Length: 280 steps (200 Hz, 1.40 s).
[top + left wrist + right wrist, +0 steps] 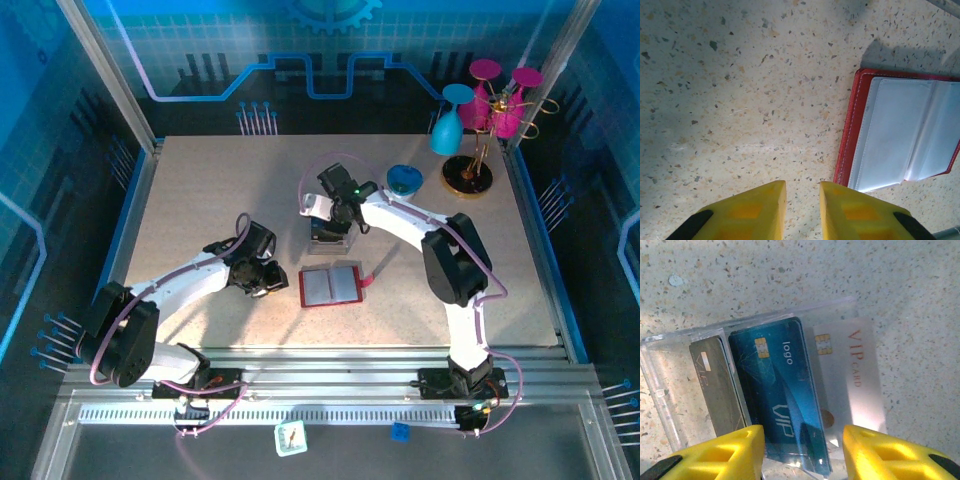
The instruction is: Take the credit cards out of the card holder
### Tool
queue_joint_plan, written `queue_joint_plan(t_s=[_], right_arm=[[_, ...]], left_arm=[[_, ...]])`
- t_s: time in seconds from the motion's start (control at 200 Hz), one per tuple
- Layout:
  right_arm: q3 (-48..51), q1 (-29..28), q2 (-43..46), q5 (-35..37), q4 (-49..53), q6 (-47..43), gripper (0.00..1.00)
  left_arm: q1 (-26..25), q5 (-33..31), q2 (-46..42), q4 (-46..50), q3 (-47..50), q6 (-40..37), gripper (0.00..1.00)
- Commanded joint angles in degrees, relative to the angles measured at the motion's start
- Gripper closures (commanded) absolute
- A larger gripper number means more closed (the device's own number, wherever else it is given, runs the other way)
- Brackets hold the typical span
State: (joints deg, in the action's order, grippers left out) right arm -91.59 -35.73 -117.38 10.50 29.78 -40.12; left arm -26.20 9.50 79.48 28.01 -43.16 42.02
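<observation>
A speckled beige table (pixel 200 200) is carrying the open red card holder (pixel 330 286) at the frame's centre, with a clear plastic box (pixel 340 240) standing just above it. A blue dish (pixel 404 179) and a cup stand (pixel 468 178) are sitting toward the upper right.

Top external: fixed, high, behind arm bases; looks down and forward over whole table (pixel 200 210); distant.
Left wrist: close to tabletop, looks down past left gripper (pixel 802 186); card holder (pixel 900 135) at right edge.
Right wrist: very close, looks down past right gripper (pixel 802 430) into clear box (pixel 670 385) with credit cards (pixel 785 390).
Shared with top view: card holder, clear box, both mid-table.
</observation>
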Motion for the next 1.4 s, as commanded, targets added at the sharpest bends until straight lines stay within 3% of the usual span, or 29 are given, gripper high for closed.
queue_joint_plan(t_s=[0.0, 0.36, 0.605, 0.84, 1.116, 1.246, 1.396], right_arm=[[0.87, -1.10, -1.44, 0.01, -0.42, -0.84, 0.55], [1.55, -1.78, 1.58, -0.06, -0.55, -0.17, 0.55], [4.26, -2.77, 8.32, -2.34, 2.41, 6.46, 0.54], [11.10, -2.94, 15.92, -10.15, 2.12, 25.79, 0.56], [25.62, -2.83, 24.92, -20.23, -9.01, 54.15, 0.66], [28.88, -2.84, 24.67, -24.73, -10.70, 65.25, 0.71], [30.64, -2.80, 20.44, -35.79, -12.71, 74.08, 0.74]], left_arm=[[0.36, 1.14, -0.64, 0.65, 0.11, 0.69, 0.75], [0.41, 1.47, -0.64, 0.17, 0.28, 0.78, 0.75], [0.21, 3.52, 0.53, -2.57, 0.20, 0.52, 0.76], [-1.37, 5.66, 4.49, -6.10, -1.17, 0.96, 0.79], [-4.13, 6.56, 8.99, -9.12, -2.44, 2.08, 0.88], [-4.82, 5.07, 9.91, -8.01, -2.46, 2.30, 0.91], [-5.16, 4.92, 9.90, -7.82, -2.15, 2.36, 0.95]])
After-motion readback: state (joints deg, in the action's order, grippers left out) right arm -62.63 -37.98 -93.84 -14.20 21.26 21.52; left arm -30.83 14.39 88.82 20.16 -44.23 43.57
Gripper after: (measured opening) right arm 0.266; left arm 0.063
